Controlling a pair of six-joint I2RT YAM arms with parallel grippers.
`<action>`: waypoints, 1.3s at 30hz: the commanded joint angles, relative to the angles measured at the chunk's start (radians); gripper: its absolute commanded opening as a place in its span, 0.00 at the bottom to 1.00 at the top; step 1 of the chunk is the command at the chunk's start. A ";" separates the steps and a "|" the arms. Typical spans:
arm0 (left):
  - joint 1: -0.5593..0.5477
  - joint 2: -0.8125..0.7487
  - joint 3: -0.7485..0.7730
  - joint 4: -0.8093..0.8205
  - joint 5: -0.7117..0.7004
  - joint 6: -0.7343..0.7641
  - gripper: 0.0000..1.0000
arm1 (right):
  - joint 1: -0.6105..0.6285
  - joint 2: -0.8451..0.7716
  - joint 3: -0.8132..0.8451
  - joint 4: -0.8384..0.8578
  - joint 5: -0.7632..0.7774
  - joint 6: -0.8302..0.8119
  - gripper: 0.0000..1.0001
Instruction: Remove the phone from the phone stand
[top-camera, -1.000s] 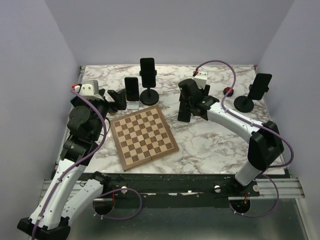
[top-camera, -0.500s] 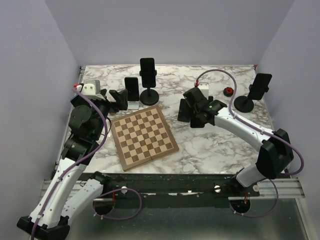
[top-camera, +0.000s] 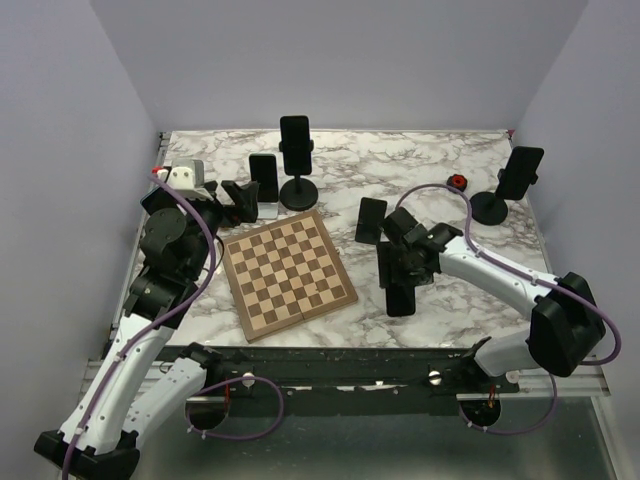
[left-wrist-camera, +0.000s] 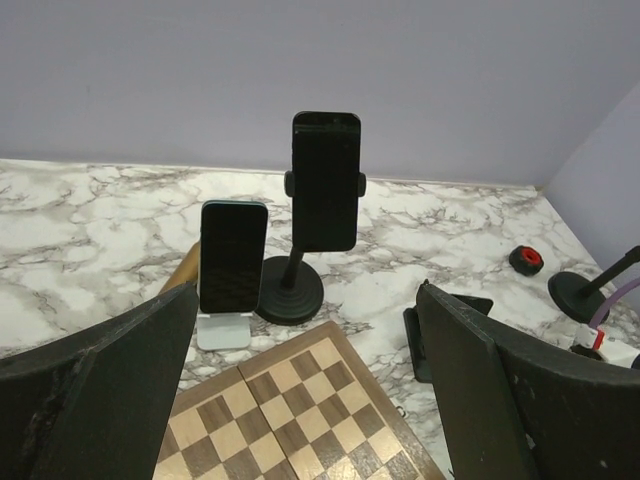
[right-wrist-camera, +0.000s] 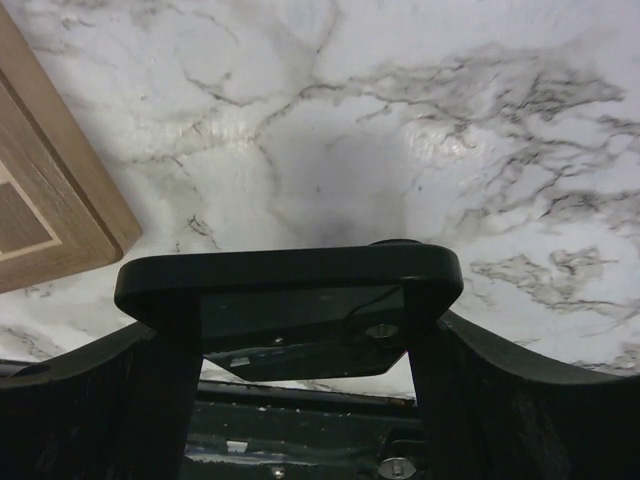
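Observation:
My right gripper is shut on a black phone and holds it over the marble table near the front edge. In the right wrist view the phone lies crosswise between both fingers, just above the marble. The black phone stand it came from stands apart behind it, to the right of the chessboard, and shows partly behind my finger in the left wrist view. My left gripper is open and holds nothing, facing the two phones at the back left.
A wooden chessboard lies in the middle left. Behind it a phone rests on a white stand, and another sits on a tall black round-based stand. A third phone on a stand and a small red object are at the back right.
My right gripper has carried the phone off its stand and swung it toward the table's near edge, turning downward. The stand stayed in place. The left arm has hardly moved.

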 joint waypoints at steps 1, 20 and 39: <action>-0.003 0.006 0.023 -0.018 0.022 -0.007 0.99 | 0.002 -0.020 -0.044 0.007 -0.116 0.054 0.39; -0.003 0.025 0.026 -0.024 0.028 -0.011 0.98 | 0.143 0.047 -0.188 0.149 -0.070 0.293 0.45; -0.004 0.028 0.026 -0.024 0.028 -0.013 0.98 | 0.167 0.094 -0.210 0.186 0.012 0.332 0.77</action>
